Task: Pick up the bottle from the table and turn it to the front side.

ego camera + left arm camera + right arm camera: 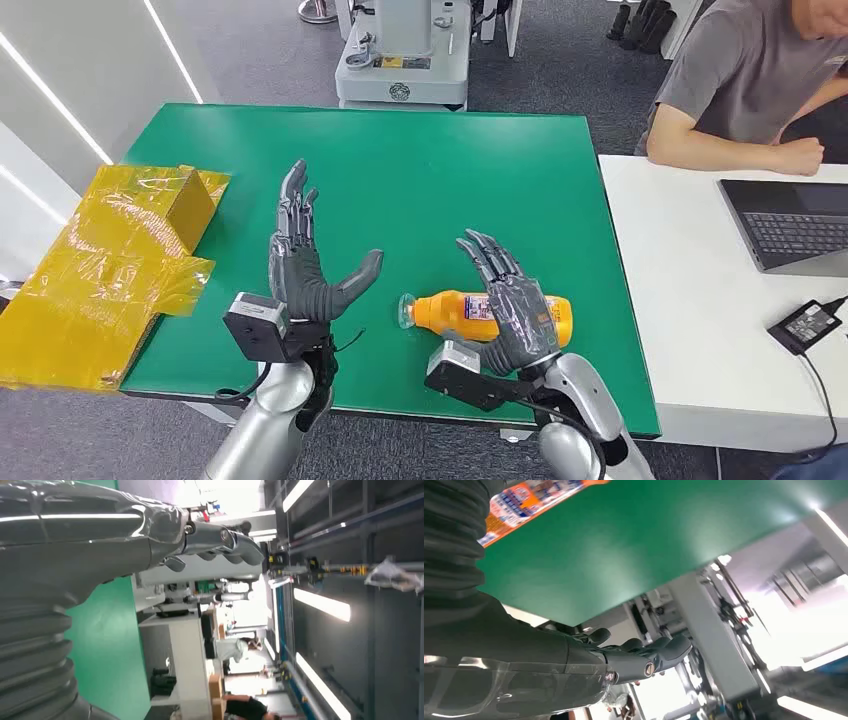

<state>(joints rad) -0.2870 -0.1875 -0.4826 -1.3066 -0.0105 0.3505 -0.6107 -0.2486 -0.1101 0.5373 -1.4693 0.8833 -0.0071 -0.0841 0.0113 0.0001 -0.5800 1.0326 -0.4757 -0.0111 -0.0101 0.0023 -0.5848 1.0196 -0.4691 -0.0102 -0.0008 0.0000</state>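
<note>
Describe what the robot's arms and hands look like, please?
Both arms are shiny silver tubes. Each wrist carries a small black-and-silver camera box with thin black cables. The left hand and right hand are dark grey, with slim segmented fingers, a thick grey thumb and a ribbed grey wrist cover.

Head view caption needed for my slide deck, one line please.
Both hands, left hand and right hand, open above the green table, orange bottle lying on its side under the right.

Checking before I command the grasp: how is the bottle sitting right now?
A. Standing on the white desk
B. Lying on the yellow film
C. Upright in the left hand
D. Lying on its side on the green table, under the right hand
D: the orange bottle lies on its side on the green table, with the right hand spread over it and the left hand holding nothing.
</note>
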